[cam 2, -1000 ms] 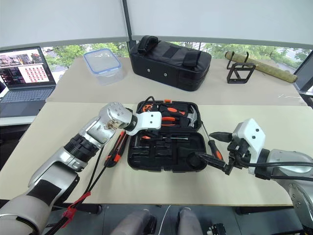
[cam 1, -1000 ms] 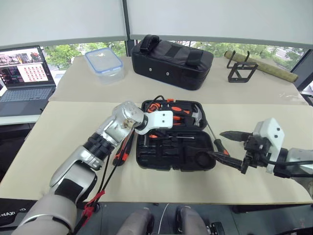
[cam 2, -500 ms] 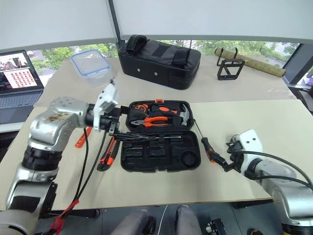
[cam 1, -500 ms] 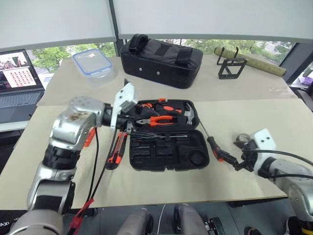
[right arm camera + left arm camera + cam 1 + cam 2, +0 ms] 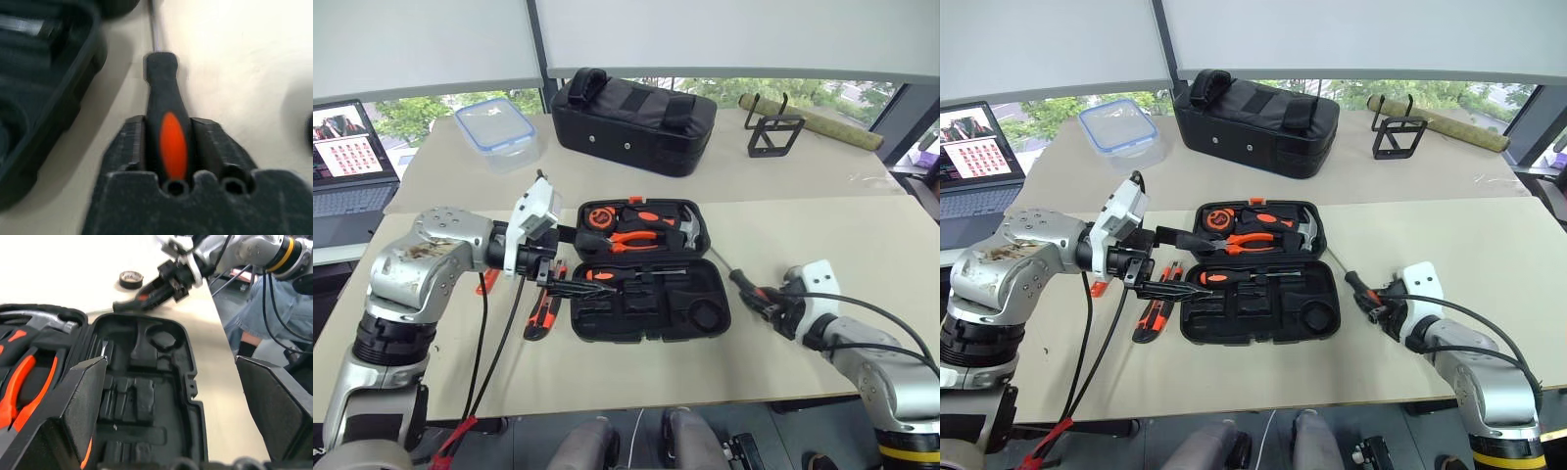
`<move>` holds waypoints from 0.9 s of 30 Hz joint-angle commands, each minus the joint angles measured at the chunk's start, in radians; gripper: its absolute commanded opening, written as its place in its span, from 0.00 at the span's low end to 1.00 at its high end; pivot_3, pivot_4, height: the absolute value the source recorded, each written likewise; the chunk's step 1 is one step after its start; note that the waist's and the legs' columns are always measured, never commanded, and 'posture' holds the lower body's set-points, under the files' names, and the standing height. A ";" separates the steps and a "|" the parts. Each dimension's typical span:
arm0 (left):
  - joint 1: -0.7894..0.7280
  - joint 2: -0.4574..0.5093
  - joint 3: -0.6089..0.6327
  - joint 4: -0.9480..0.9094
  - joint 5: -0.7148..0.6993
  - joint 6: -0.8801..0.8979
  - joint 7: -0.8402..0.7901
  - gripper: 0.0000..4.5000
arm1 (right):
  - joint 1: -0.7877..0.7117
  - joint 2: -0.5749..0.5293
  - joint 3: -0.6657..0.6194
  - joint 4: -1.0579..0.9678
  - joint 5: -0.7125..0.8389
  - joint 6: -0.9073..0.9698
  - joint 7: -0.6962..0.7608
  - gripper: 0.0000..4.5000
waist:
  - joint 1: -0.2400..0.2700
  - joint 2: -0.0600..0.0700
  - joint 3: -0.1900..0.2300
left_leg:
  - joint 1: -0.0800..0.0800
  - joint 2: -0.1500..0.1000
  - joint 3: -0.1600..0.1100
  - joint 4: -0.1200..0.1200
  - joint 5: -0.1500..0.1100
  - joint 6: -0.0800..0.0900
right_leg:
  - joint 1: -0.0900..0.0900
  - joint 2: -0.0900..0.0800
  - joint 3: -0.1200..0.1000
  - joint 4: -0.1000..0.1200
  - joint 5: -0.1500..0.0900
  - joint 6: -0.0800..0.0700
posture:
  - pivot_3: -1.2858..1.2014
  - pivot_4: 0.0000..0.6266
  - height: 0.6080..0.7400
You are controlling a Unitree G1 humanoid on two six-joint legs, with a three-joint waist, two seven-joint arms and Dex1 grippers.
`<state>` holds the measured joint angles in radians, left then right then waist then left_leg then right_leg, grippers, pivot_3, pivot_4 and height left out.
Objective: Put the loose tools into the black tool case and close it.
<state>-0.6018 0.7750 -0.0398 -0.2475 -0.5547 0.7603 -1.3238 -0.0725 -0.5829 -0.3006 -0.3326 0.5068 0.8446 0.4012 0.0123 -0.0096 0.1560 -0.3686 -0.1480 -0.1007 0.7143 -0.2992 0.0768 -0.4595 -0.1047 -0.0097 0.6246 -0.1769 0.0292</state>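
The black tool case (image 5: 651,308) lies open in the middle of the table, with pliers, a hammer and a tape measure in its far half. One black-and-orange screwdriver (image 5: 607,276) rests in its near half. My left gripper (image 5: 579,262) hovers at the case's left edge, open and empty. On the table right of the case, my right gripper (image 5: 771,305) is shut on the handle of a second black-and-orange screwdriver (image 5: 166,132). The orange-black utility knife (image 5: 541,311) lies left of the case. The black tape roll (image 5: 131,280) sits beyond the right gripper.
A black fabric bag (image 5: 631,108), a clear plastic box (image 5: 496,125), a wire stand (image 5: 773,132) and a rolled mat (image 5: 813,116) stand on the far table. A laptop (image 5: 347,157) is at the far left. My left arm's cables hang over the table's near edge.
The left gripper opened and drew back to the left from over the case. The right gripper sank to the table and closed on the screwdriver handle. The camera view shifted.
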 commanded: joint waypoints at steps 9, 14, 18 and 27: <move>0.030 0.081 0.059 -0.073 -0.115 0.036 -0.013 1.00 | -0.151 -0.290 0.126 -0.052 0.000 -0.219 0.461 0.23 | -0.010 0.002 0.001 | 0.000 0.001 0.001 -0.001 0.000 0.000 | -0.001 0.001 0.000 0.000 0.000 0.000 | 0.52 0.24 0.82; 0.025 0.134 0.030 -0.045 -0.121 0.041 -0.059 1.00 | -0.272 -0.320 0.372 0.112 -0.189 -0.499 0.641 0.23 | -0.018 0.001 0.002 | 0.001 0.004 0.002 -0.001 -0.001 -0.002 | 0.001 0.003 -0.002 -0.001 -0.001 -0.001 | 0.52 0.24 0.82; 0.042 0.161 0.015 -0.039 -0.103 0.012 -0.079 1.00 | -0.370 -0.282 0.483 0.212 -0.293 -0.661 0.713 0.23 | -0.016 0.001 0.002 | 0.000 0.003 0.002 0.000 -0.001 -0.002 | 0.000 0.002 -0.001 -0.001 -0.001 -0.001 | 0.52 0.24 0.82; 0.081 0.192 0.014 -0.058 -0.086 -0.030 -0.085 1.00 | -0.499 -0.213 0.589 0.416 -0.444 -0.856 0.771 0.23 | -0.013 0.001 0.002 | 0.000 0.004 0.002 0.000 -0.001 -0.002 | 0.000 0.003 -0.001 -0.001 -0.001 -0.002 | 0.52 0.24 0.82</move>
<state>-0.5159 0.9492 -0.0400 -0.2783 -0.6419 0.7499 -1.4072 -0.5502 -0.7988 0.2777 0.0670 0.0877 0.0260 1.1527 -0.0009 -0.0087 0.1580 -0.3684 -0.1444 -0.0990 0.7138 -0.3003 0.0749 -0.4600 -0.1018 -0.0108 0.6237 -0.1776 0.0274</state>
